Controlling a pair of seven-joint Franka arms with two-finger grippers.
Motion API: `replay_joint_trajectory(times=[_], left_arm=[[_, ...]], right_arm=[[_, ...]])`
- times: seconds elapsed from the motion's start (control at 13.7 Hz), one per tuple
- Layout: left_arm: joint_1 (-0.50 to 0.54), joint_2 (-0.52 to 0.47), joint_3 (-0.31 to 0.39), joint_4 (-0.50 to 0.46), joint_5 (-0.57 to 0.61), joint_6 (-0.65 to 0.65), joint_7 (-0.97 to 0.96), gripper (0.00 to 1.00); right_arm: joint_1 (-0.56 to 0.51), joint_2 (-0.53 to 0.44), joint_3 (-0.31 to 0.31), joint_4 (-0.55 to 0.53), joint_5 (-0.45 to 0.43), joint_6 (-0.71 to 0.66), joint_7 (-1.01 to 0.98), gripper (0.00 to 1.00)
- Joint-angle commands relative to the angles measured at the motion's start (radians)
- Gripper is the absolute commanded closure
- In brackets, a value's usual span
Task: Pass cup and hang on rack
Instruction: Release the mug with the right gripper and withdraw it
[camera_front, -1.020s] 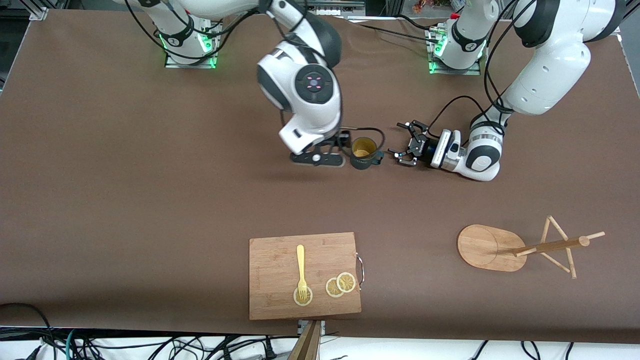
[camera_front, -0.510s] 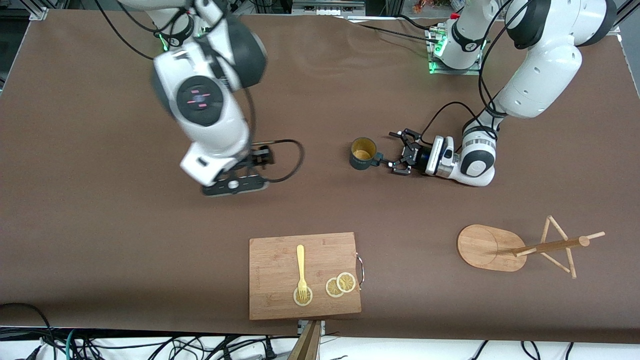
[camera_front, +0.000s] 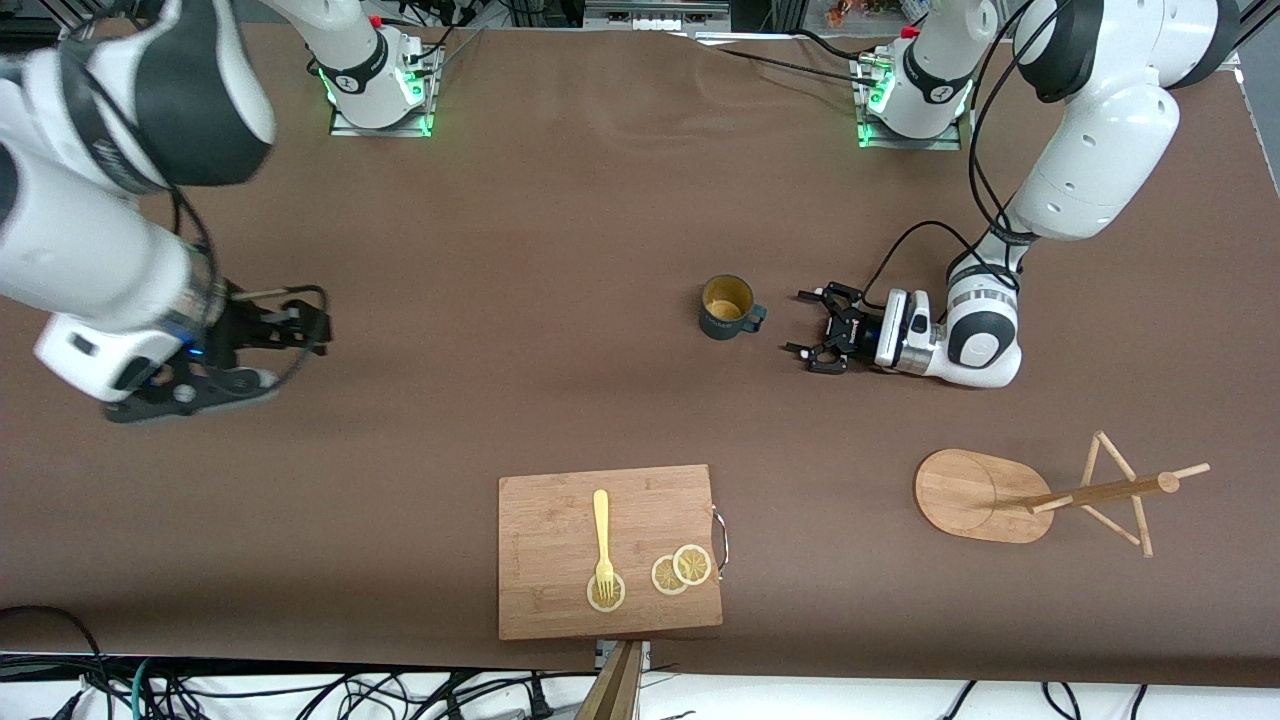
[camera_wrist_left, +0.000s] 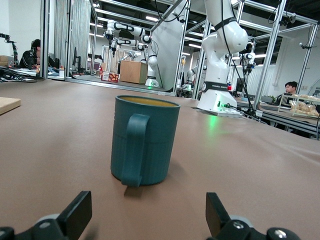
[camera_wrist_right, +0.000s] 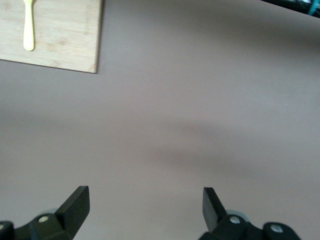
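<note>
The teal-blue cup (camera_front: 727, 307) stands upright on the brown table, its tan inside showing. My left gripper (camera_front: 810, 328) is low beside it, toward the left arm's end, open and empty, with a small gap to the handle. In the left wrist view the cup (camera_wrist_left: 145, 142) is straight ahead of the open left gripper (camera_wrist_left: 146, 220), handle facing it. My right gripper (camera_front: 303, 328) is open and empty over bare table at the right arm's end; the right wrist view (camera_wrist_right: 144, 207) shows only table between its jaws. The wooden rack (camera_front: 985, 495) is nearer the front camera, at the left arm's end.
A wooden cutting board (camera_front: 555, 520) lies near the front edge with a yellow fork (camera_front: 602, 540) and lemon slices (camera_front: 680, 570) on it. Its corner (camera_wrist_right: 60, 40) shows in the right wrist view. Cables hang under the table's front edge.
The right arm has left the cup and swung away to its own end of the table. The left gripper reached the cup's handle, then drew back slightly. The cup stayed put.
</note>
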Motion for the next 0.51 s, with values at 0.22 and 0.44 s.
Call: replay_joint_trajectory(times=[0.22,0.44], left_arm=[[-0.025,0.008,-0.037,0.015,-0.064,0.019,0.043,0.00],[-0.046,0.013,-0.055,0.015,-0.109,0.033,0.046,0.00]], right_arm=[[-0.151,-0.235,0.016,-0.153,0.004,-0.043,-0.013,0.00],[-0.197,-0.282,0.013,-0.179,-0.005,-0.043,-0.020,0.00]])
